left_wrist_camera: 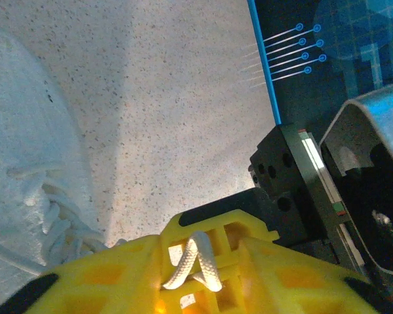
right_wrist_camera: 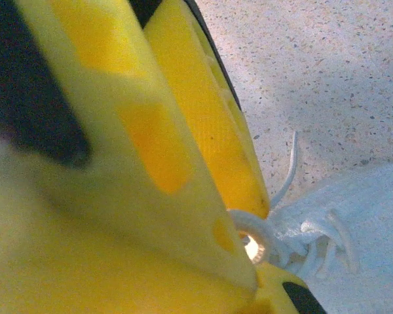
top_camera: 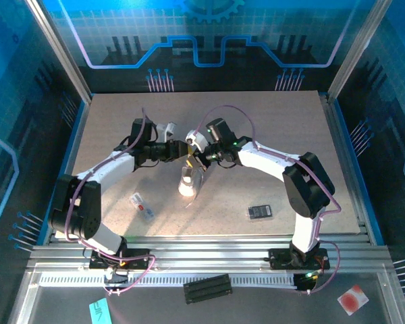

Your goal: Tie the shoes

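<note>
Table: speckled top inside a blue-walled cell, with bare surface on every side of the work.
Left arm: reaches in from the left toward the table's middle.
Right arm: reaches in from the right and meets the other arm there.
Sneaker: sits near the table's centre, just nearer the bases than the two grippers. Its long axis runs roughly from near edge to far edge, and the laced end lies under the fingertips.
Left gripper: its yellow fingers stand a little apart with a strand in the gap. I cannot tell whether they clamp it.
Right gripper: fingers pressed together, pinching a loop of lace at the tips.
Lace: thin and white, rising from the sneaker's eyelets to both grippers.
Key relation: both grippers sit tip to tip over the same end of the sneaker, neither clearly nearer. Pulling apart would likely go left and right, across the shoe's long axis.
Room: wide on both sides, with every table edge well away.
Black rectangle: flat, well apart to the right.
White tag: flat, well apart to the left.
</note>
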